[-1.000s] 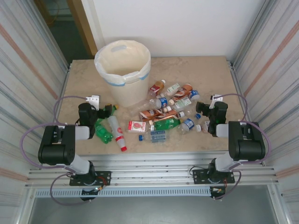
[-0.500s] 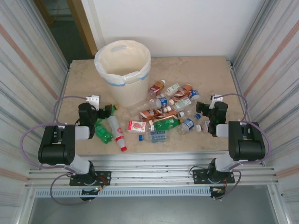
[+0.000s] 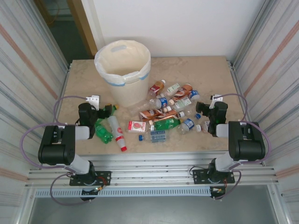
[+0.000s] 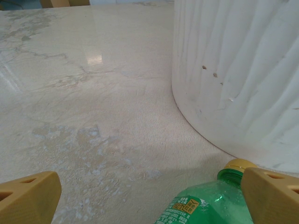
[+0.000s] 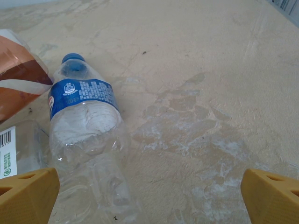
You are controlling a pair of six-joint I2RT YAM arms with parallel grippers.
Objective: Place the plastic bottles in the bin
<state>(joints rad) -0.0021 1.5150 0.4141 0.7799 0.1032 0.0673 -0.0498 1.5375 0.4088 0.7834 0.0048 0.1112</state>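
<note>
The cream-white bin stands at the back left of the table, its ribbed wall close on the right in the left wrist view. Several plastic bottles lie scattered mid-table. My left gripper rests low and open; a green bottle with a yellow cap lies by its right finger, not gripped. My right gripper is also open, with a clear blue-labelled bottle lying on the table towards its left finger, untouched.
A green bottle and a clear red-capped bottle lie in front of the left arm. A brown-labelled bottle lies left of the blue-labelled one. Metal walls flank the table on both sides.
</note>
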